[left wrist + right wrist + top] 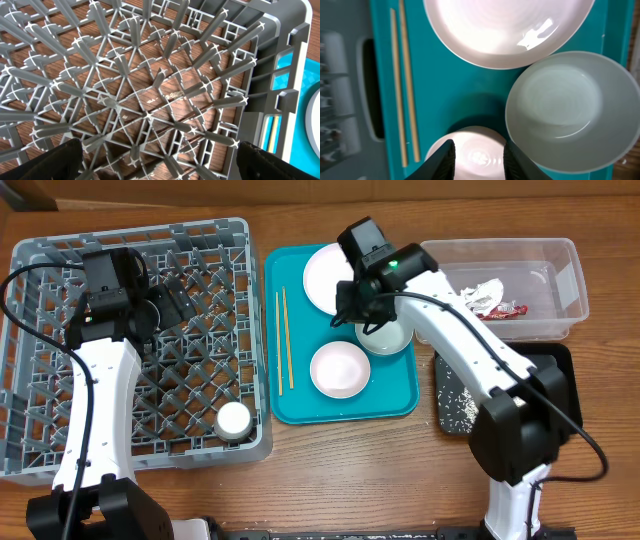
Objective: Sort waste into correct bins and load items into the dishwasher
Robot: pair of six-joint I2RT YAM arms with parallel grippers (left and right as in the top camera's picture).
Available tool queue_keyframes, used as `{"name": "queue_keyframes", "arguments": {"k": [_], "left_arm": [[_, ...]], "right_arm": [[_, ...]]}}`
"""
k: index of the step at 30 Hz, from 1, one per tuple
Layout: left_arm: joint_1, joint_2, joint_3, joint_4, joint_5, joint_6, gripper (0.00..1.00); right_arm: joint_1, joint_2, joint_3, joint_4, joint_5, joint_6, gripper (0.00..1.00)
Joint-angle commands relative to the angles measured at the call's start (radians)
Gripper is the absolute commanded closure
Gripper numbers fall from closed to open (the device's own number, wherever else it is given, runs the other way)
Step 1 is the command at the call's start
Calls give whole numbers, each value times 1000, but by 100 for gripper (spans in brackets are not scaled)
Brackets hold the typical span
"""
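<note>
Bowls and a plate (322,275) are waiting on the teal tray (300,405) in the middle of the surface, not yet loaded. The right pincer (350,310) hovers over them with its fingers a little parted and nothing between them. In the right wrist view, the pinkish bowl (475,150) lies directly under the fingertips on the near side, the pale green bowl (565,110) is just to the right, and the plate is on the far side. The chopsticks (284,340) lie at the left edge of the tray, with their long axis running from far to near. The dish rack (200,390) stands to the left of the tray, so I judge that any dish must travel left, over the chopsticks. The right arm is clearly nearer to the dishes. The left pincer (165,305) hangs above the rack floor, fully released and empty. A small cup (233,420) stands in the near right corner of the rack.
</note>
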Motion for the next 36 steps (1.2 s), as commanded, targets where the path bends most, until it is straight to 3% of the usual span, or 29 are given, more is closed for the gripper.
{"name": "queue_keyframes", "arguments": {"k": [1,4,16,25,36], "left_arm": [[5,-27,20,4,-10,-10,0],[5,-27,20,4,-10,-10,0],[5,-27,20,4,-10,-10,0],[5,-27,20,4,-10,-10,0],[5,-27,20,4,-10,-10,0]], "right_arm": [[2,42,16,8,29,-31,64],[2,61,15,8,67,-32,58],[9,124,15,16,95,-34,58],[16,174,15,12,87,-34,67],[105,174,16,12,43,-60,69]]}}
